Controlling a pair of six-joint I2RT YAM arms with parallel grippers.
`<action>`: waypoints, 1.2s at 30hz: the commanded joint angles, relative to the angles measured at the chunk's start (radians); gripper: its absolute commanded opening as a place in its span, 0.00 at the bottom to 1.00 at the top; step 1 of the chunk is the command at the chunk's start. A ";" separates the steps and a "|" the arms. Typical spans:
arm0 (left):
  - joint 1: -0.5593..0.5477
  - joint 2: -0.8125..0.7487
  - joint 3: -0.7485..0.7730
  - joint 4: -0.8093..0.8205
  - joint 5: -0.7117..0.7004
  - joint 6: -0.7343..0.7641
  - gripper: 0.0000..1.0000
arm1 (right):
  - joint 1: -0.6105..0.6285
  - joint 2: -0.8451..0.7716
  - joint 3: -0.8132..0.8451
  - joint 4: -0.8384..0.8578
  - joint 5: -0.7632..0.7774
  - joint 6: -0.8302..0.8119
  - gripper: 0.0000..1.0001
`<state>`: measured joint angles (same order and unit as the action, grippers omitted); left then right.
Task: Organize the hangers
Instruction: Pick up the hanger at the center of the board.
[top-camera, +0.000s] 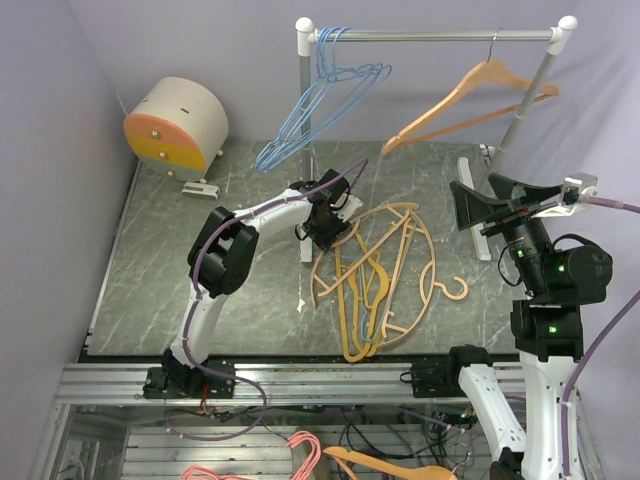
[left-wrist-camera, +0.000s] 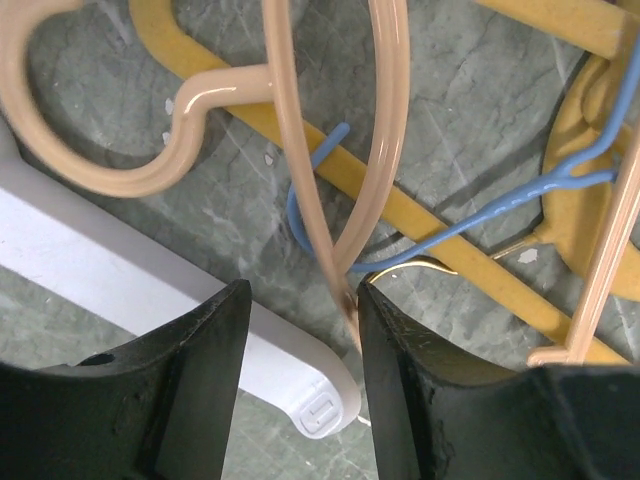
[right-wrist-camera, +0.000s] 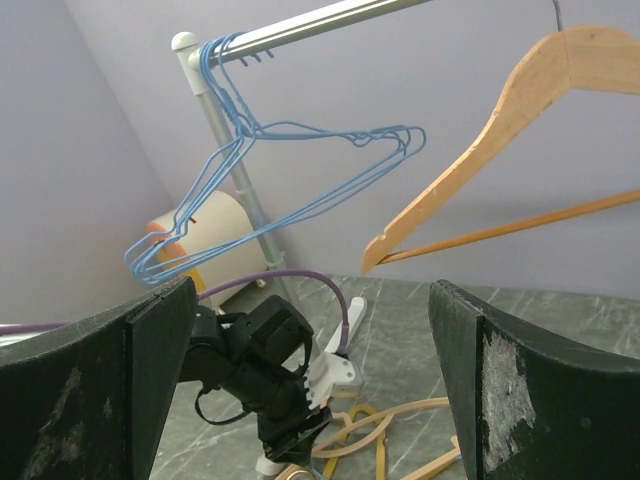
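A pile of tan hangers (top-camera: 385, 250) and yellow hangers (top-camera: 360, 320) lies mid-table. My left gripper (top-camera: 328, 232) is down at the pile's left edge. In the left wrist view it (left-wrist-camera: 302, 290) is open, with a thin tan hanger (left-wrist-camera: 385, 130) loop between the jaws, touching the right finger (left-wrist-camera: 400, 340). A blue wire hanger (left-wrist-camera: 470, 215) and a yellow hanger (left-wrist-camera: 420, 220) lie under it. Several blue wire hangers (top-camera: 320, 100) and an orange wooden hanger (top-camera: 470, 95) hang on the rail (top-camera: 430, 35). My right gripper (top-camera: 490, 200) is raised at the right, open and empty (right-wrist-camera: 312, 290).
The rack's white foot (left-wrist-camera: 120, 270) lies right under my left gripper, and its post (top-camera: 305, 120) stands just behind. A round cream and orange drawer box (top-camera: 178, 125) sits at the back left. Pink hangers (top-camera: 300, 450) and an orange one (top-camera: 390, 465) lie below the table's front edge.
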<state>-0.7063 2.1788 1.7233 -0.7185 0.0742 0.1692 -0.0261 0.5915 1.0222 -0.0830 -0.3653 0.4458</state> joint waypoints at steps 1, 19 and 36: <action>0.002 0.044 0.039 0.020 0.048 0.010 0.57 | 0.001 0.002 -0.009 0.028 -0.015 0.009 1.00; -0.040 0.015 0.123 -0.136 0.092 0.020 0.07 | 0.001 -0.022 -0.016 0.011 0.012 -0.005 1.00; -0.160 -0.348 0.050 -0.269 -0.101 0.097 0.07 | 0.030 -0.101 0.179 -0.125 0.176 -0.182 1.00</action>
<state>-0.8742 1.8961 1.7851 -0.9352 0.0353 0.2367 -0.0154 0.5091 1.0996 -0.1757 -0.2722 0.3573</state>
